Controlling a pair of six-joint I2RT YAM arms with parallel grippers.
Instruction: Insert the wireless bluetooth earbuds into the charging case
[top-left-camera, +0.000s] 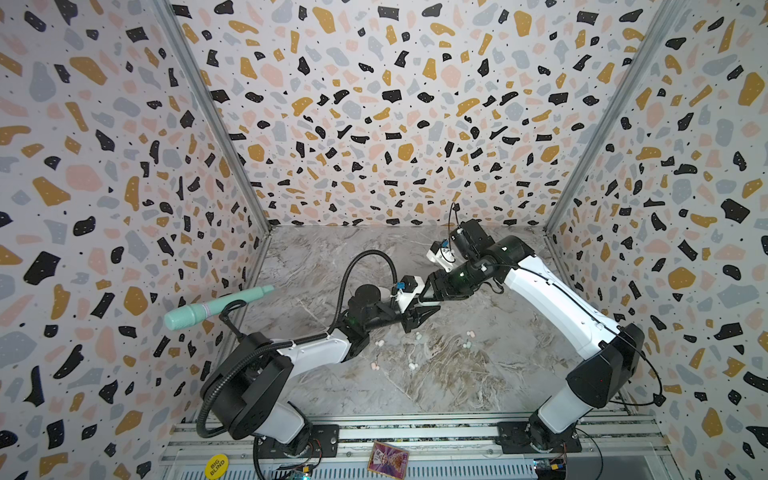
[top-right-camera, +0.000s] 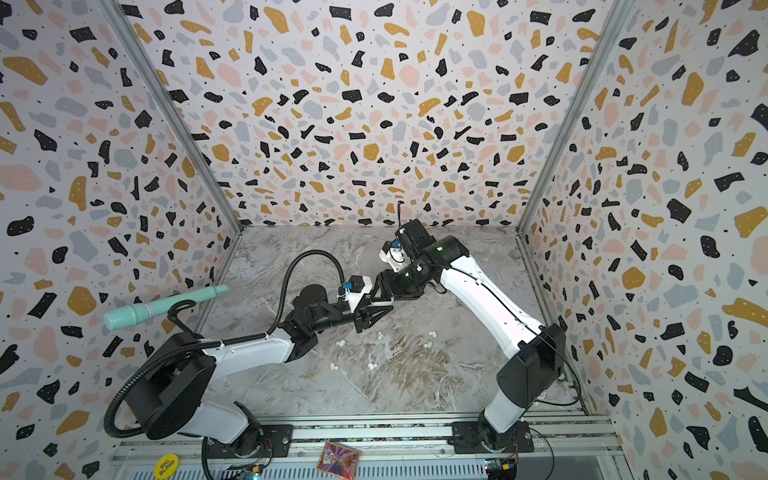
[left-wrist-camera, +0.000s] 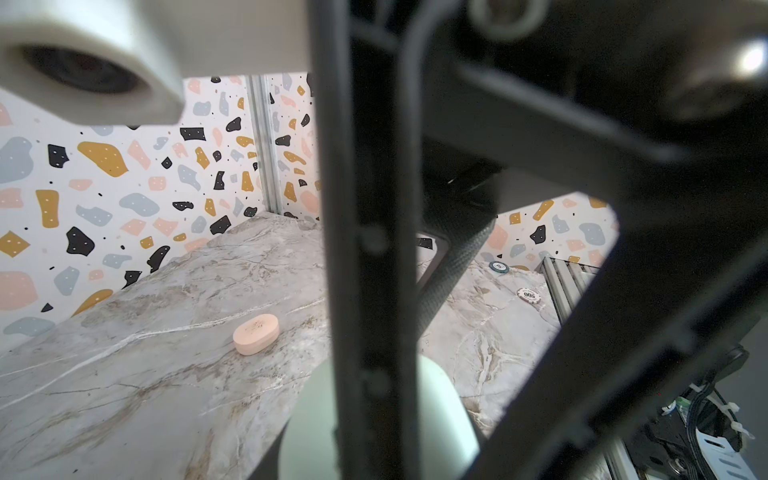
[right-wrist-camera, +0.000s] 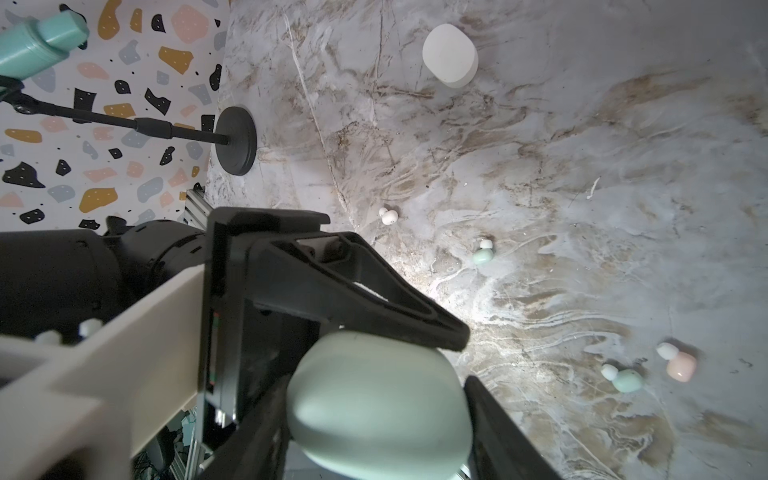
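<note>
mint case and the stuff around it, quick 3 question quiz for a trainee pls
1. True or false: the right pincer grips the mint case between its fingers.
2. Pick one: the case lying on the table in the left wrist view is A pink, B black, C yellow.
3. Count: how many loose earbuds lie on the table in the right wrist view?
Key: 1 true; 2 A, the pink case; 3 four.
</note>
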